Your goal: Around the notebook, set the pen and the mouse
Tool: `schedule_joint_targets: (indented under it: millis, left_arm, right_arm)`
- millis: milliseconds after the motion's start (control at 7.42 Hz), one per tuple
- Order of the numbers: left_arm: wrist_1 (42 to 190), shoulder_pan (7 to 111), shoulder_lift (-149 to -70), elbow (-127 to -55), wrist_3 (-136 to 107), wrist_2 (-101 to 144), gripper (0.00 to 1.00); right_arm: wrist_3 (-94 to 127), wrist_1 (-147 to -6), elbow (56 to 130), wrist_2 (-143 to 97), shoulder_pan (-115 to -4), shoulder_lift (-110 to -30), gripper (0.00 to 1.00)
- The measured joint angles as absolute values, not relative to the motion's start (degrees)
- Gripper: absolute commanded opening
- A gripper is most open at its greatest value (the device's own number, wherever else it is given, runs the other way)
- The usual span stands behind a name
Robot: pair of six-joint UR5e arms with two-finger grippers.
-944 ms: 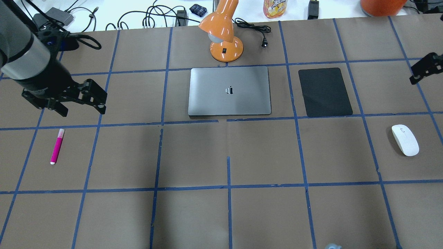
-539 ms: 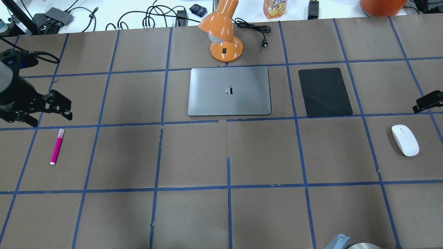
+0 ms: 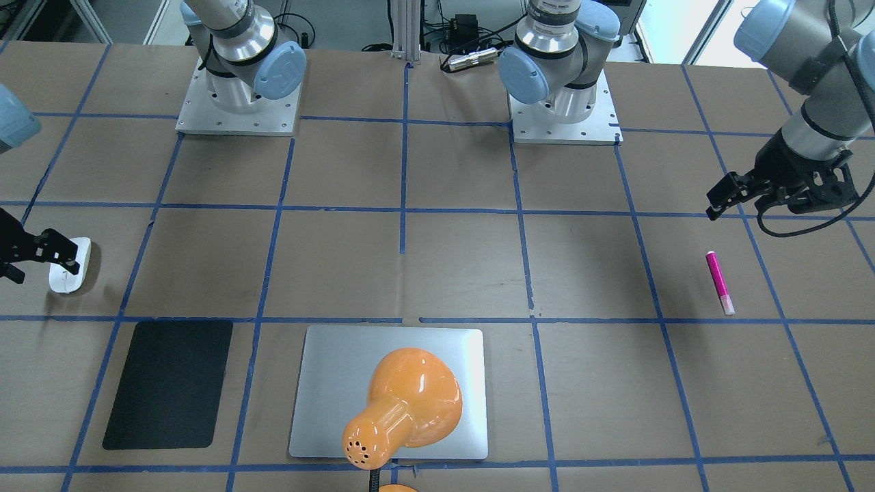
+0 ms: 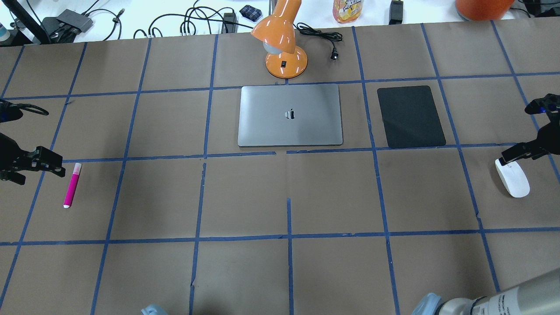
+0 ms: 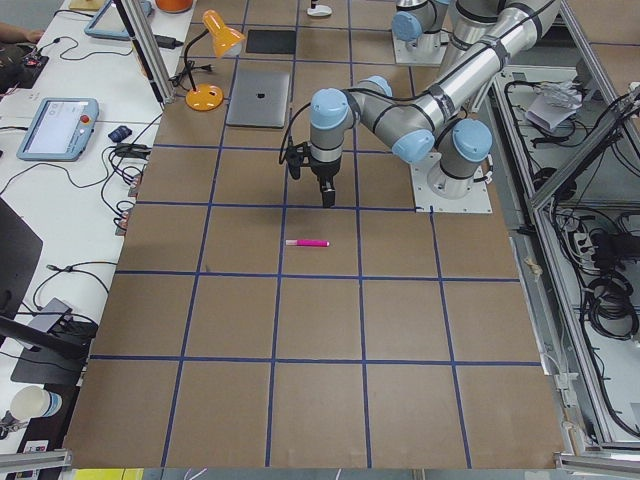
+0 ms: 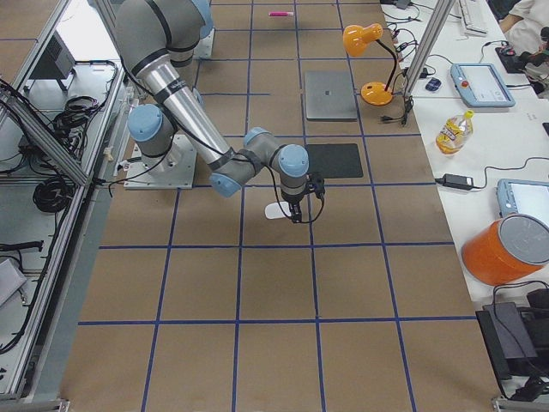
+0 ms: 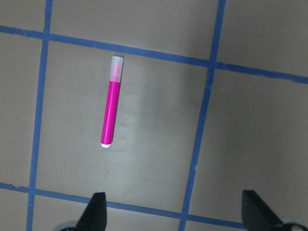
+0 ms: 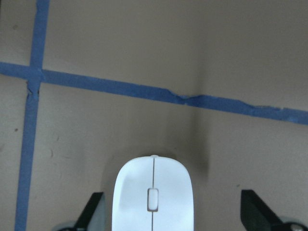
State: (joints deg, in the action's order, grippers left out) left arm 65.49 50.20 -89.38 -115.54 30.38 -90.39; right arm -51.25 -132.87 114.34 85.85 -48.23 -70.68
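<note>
The magenta pen (image 4: 72, 185) lies on the brown paper at the table's left side, far from the silver notebook (image 4: 289, 114). My left gripper (image 4: 35, 170) hovers open just left of and above the pen. In the left wrist view the pen (image 7: 111, 108) sits ahead of the wide-apart fingertips (image 7: 96, 214). The white mouse (image 4: 512, 177) rests at the far right. My right gripper (image 4: 525, 153) stands open over its far end. The mouse (image 8: 152, 197) shows between the spread fingertips (image 8: 255, 211) in the right wrist view.
An orange desk lamp (image 4: 282, 43) stands just behind the notebook and overhangs it in the front-facing view. A black mat (image 4: 410, 116) lies right of the notebook. Cables, a bottle and an orange tub line the far table edge. Blue tape marks a grid.
The left gripper has come down and toward the robot, ending beside the pen. The right gripper has moved in the same direction, from beside the black mat's row to over the mouse.
</note>
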Motion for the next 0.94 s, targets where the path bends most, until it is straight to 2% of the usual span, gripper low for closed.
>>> schedule_joint_targets:
  millis: [404,539,674,809,944]
  left_arm:
    - [56.1,48.4,-96.8,-115.9,35.2,-90.4,1.00]
    - [53.6,48.3,-99.4,-115.8,36.3,-90.3,1.00]
    - [51.3,48.3,-101.6,-115.9,36.9,-90.3,1.00]
    - [49.3,48.3,-103.7,-115.9,37.2,-90.3,1.00]
    - [48.2,48.3,-105.2,-116.0,37.4,-90.2,1.00]
  right_arm:
    - [-49.3,-133.2,116.6,86.4,-48.3,-70.2,1.00]
    - [-48.8,-133.5,117.4,86.5,-48.3,-70.2,0.87]
    - [-48.6,-133.7,117.8,86.7,-48.3,-70.3,0.61]
    - [-48.2,-133.8,117.9,87.0,-48.3,-70.3,0.51]
    - [-47.5,-133.7,118.0,87.3,-48.3,-70.5,0.48]
